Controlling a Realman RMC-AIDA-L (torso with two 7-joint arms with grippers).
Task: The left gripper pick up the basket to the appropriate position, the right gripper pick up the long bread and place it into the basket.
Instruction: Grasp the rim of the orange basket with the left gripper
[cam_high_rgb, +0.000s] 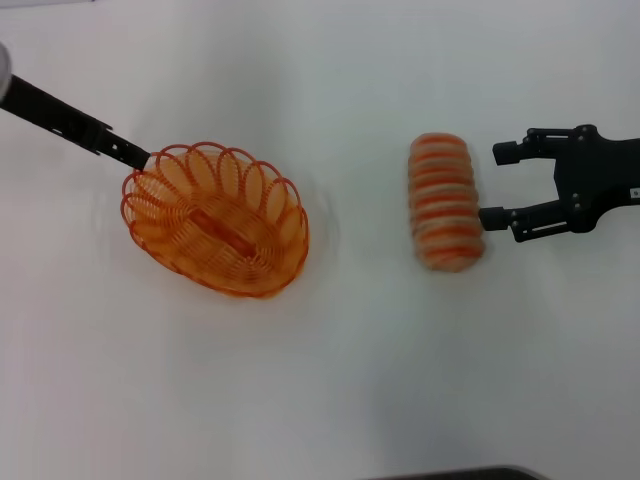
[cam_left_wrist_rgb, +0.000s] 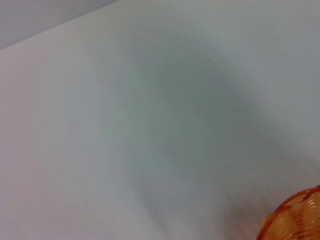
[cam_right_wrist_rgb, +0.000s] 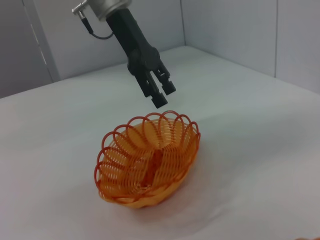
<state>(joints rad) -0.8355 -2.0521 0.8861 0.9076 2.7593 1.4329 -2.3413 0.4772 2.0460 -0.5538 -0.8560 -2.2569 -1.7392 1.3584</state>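
Two end effectors: left end effector (cam_right_wrist_rgb: 159, 95) hangs nearly closed, empty, above the basket (cam_high_rgb: 216, 220) rim; right end effector (cam_high_rgb: 496, 184) gapes wide beside the long bread (cam_high_rgb: 444, 202).

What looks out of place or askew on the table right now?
Nothing stands out. The basket sits upright and empty, the long bread lies intact beside the open right claw, and the left claw hangs above the basket's rim.

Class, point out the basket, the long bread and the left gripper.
basket (cam_high_rgb: 215, 222): head view, woven floor.
long bread (cam_high_rgb: 445, 202): head view, middle stripes.
left gripper (cam_right_wrist_rgb: 160, 95): right wrist view, fingertips above the basket rim.
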